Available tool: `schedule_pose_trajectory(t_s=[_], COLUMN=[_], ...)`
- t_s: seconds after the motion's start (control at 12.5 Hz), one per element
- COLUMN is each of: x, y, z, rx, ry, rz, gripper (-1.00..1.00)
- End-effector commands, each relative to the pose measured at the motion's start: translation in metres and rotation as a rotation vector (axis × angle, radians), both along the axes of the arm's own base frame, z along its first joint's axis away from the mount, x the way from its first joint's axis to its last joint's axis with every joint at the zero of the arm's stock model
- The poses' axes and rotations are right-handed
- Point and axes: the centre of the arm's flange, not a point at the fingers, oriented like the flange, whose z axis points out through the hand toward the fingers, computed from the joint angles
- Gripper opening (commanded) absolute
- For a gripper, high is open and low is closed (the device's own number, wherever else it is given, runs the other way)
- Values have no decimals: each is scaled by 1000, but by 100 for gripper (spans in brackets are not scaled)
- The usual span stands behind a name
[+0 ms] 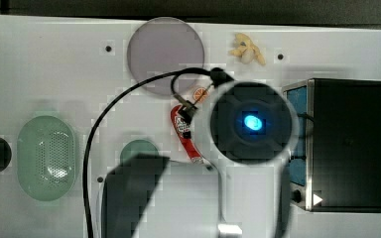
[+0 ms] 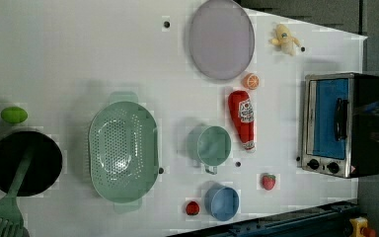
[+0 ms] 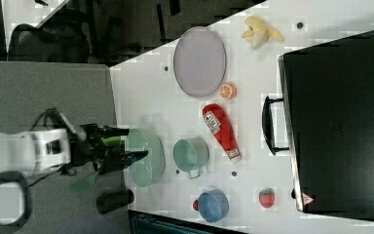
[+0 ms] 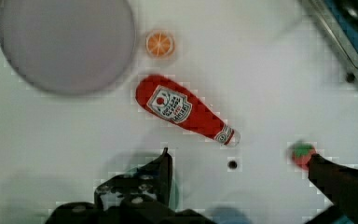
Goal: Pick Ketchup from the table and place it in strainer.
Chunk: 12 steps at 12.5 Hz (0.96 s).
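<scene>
Left view: slim red Ketchup [image 2: 242,120] with white label, lying flat on white table [image 2: 79,59] between teal cup [image 2: 213,145] and toaster oven [image 2: 340,126], apart from perforated mint oval strainer [image 2: 123,150]; wrist view: gripper [image 4: 240,170] empty, fingers wide apart, partly cut off.

The arm [image 3: 29,151] is white with rounded shells. Its wrist flange [image 1: 250,123] is a white ring around a dark round cap with a glowing blue light at its centre. A black cable [image 1: 129,94] loops off behind the pincer [image 3: 121,144], which is black with dark fingers [image 4: 165,172].
</scene>
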Motion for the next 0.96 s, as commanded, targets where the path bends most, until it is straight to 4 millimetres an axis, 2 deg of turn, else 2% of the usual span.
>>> schedule_pose_trajectory(t_s=[0.08,0.32,0.56,0.96], x=[6,7,6,7], y=[22,24,26,27], z=[-64,-107,-153,-234], rx=[29,37,36,26], ry=[53,20,-13,13], rz=[363,618,797,846], gripper=[100,100,100,100])
